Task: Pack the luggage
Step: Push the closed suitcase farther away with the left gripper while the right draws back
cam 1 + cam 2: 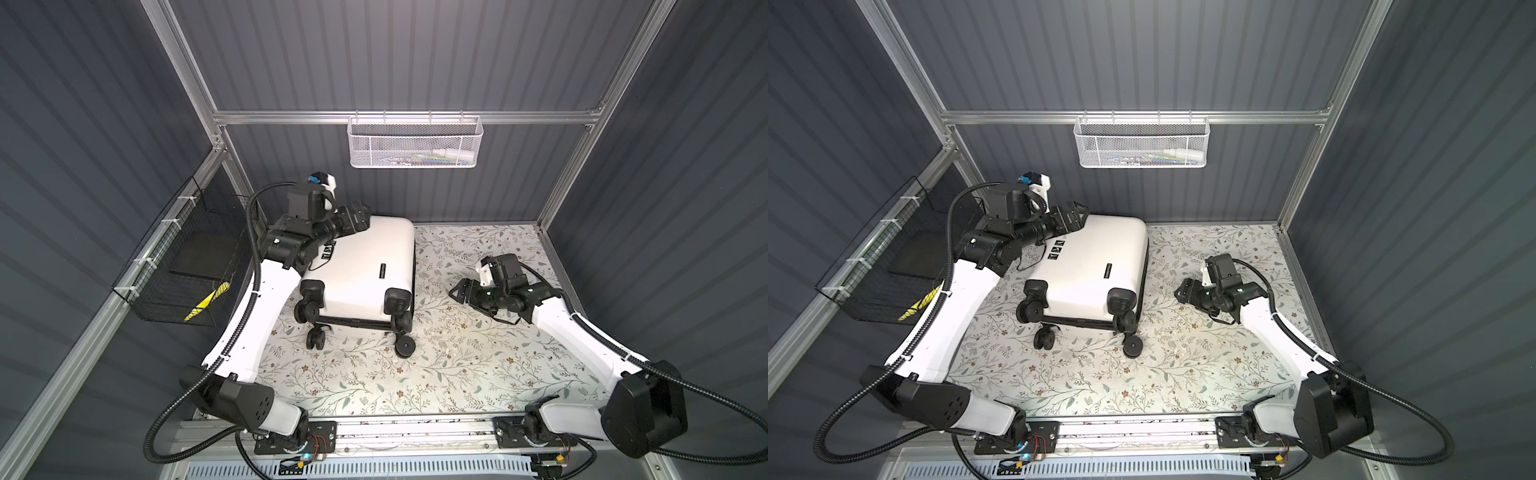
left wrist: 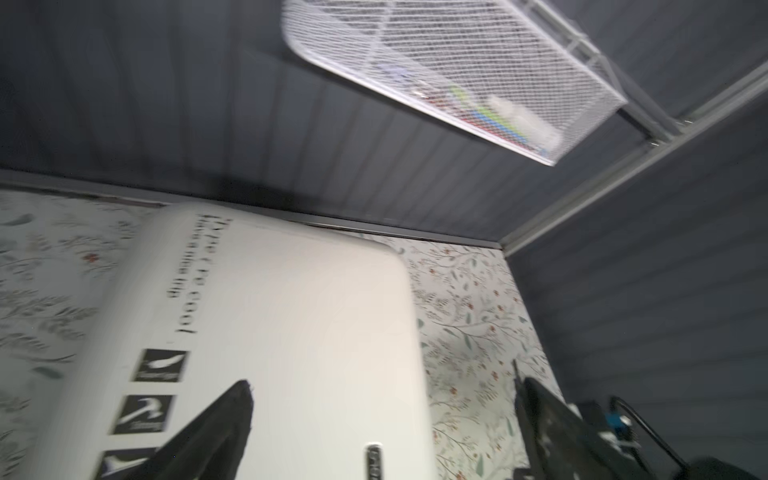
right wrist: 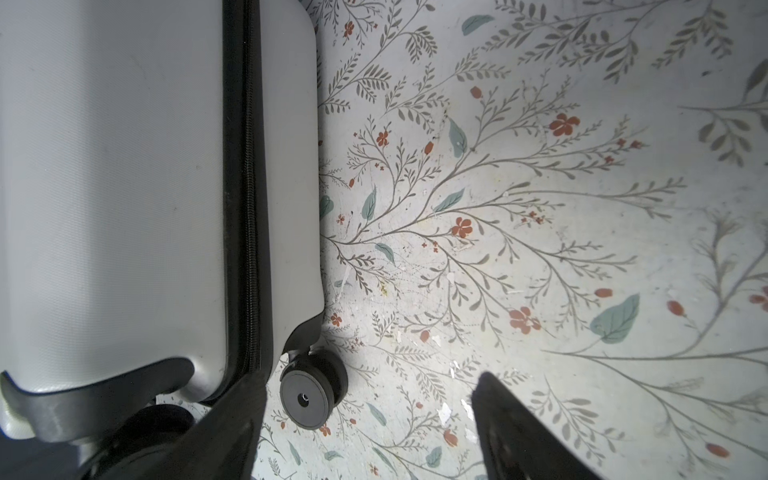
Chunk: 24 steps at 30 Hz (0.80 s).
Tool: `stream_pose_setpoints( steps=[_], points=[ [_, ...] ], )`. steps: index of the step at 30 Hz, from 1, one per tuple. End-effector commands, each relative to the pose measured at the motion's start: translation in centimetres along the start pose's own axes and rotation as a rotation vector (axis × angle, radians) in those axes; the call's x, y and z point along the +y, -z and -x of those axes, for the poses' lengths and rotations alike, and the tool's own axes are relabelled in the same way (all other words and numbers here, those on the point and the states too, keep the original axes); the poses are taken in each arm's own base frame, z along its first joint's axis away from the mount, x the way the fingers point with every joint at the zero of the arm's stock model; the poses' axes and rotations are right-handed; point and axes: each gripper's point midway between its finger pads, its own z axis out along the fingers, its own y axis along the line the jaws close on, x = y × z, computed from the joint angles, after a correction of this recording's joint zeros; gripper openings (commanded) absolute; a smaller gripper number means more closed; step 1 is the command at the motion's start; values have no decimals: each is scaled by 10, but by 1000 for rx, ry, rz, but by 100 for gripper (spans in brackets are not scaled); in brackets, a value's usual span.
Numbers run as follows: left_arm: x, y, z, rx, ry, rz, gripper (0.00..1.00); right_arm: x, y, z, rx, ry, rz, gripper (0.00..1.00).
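The right tool (image 3: 370, 380) is hovering open, empty, beside the zipped white suitcase (image 1: 365, 266) lying flat on the counter (image 1: 457, 374); the left tool (image 1: 360, 216), spread wider and empty, is hanging over its far corner, seemingly standing clear.

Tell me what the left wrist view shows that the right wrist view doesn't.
Left wrist only: the hanging white mesh basket, and the script text and square icons on the luggage shell. Right wrist only: the luggage's black zipper seam and a spinner wheel. Both: the white luggage on the floral table cover, framed by open, empty fingers: left gripper in one, right gripper in the other.
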Motion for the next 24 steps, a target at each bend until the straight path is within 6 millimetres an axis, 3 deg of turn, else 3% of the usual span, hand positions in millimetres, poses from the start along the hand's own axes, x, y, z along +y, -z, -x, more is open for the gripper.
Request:
stream_pose_setpoints(
  steps=[1,6,11,18,24],
  points=[
    [50,-15,-19,88,-37,153,100,-2,1,-5,4,30,6,81],
    [113,-34,-39,181,-3,265,100,1,3,-11,17,41,35,81],
    [136,-44,-65,249,-12,278,100,-1,6,-16,12,48,38,81],
    [124,-59,-102,346,23,140,100,4,16,-26,26,51,88,82],
    [93,-57,-105,319,74,11,100,5,24,-32,24,63,96,82]
  ],
)
